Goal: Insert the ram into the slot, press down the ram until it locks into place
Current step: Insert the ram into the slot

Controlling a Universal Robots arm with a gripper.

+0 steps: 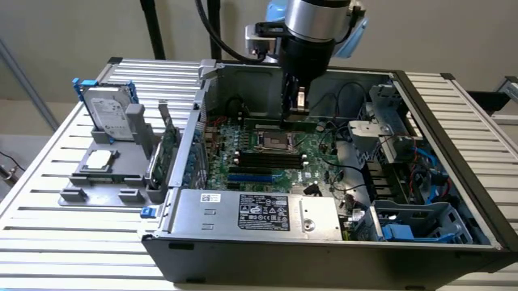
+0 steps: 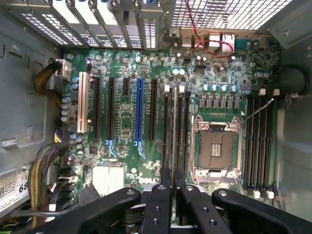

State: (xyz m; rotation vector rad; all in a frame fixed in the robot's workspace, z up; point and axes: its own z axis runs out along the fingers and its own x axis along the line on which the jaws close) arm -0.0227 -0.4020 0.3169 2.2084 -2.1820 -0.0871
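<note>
The ram [image 1: 279, 127] is a thin green stick standing on edge in a black slot [image 2: 167, 124] on the near side of the CPU socket [image 1: 273, 143]. In the wrist view the ram [image 2: 174, 126] shows edge-on between parallel black sockets with white end clips. My gripper [image 1: 296, 112] reaches straight down into the open case and sits on the ram's top edge. Its black fingers [image 2: 161, 204] stand close together with the ram's edge between them, shut on it. Whether the end clips have closed on the ram cannot be made out.
A second bank of black sockets [image 2: 258, 141] lies beyond the CPU socket [image 2: 217, 148]. A bright blue slot [image 2: 139, 114] runs among the expansion slots. Bundled cables [image 2: 46, 165], a power supply [image 1: 259, 212] and a drive cage [image 1: 421, 221] crowd the case. A hard drive [image 1: 109, 115] stands outside it.
</note>
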